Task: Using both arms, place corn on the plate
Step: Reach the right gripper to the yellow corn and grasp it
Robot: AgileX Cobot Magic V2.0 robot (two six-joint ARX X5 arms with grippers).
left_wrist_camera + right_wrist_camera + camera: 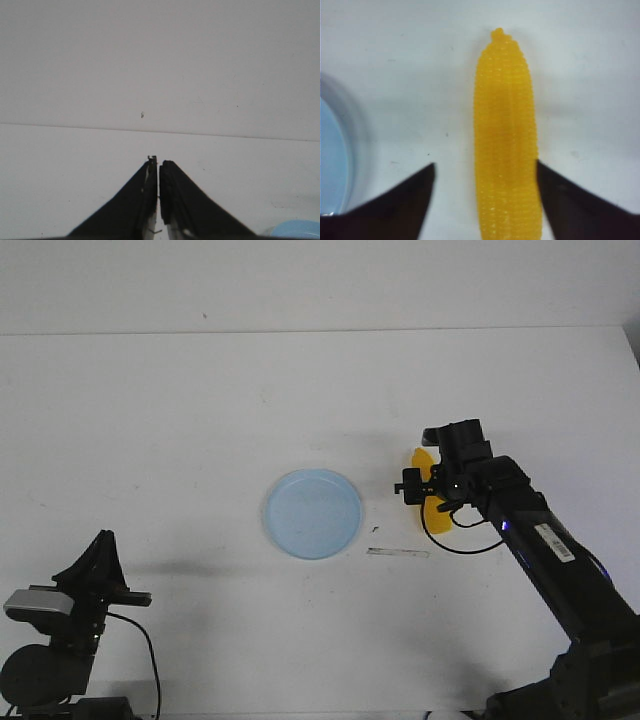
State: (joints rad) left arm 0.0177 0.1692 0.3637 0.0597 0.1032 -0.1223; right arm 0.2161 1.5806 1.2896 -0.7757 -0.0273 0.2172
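Right wrist view: right hand (485, 200) spread wide with the yellow corn (506, 140) lying on the white counter (395, 75) below its fingers (405, 200), both still clear of the cob. Front view: corn just right of the pale blue plate (312, 513), apart from it. Left wrist view: left hand (158, 200) pressed together on nothing, parked near the counter's front left corner.

Both arms were black and jointed; the right arm (545, 540) bore a white label and looping black cable, the left arm (70, 625) a grey module.
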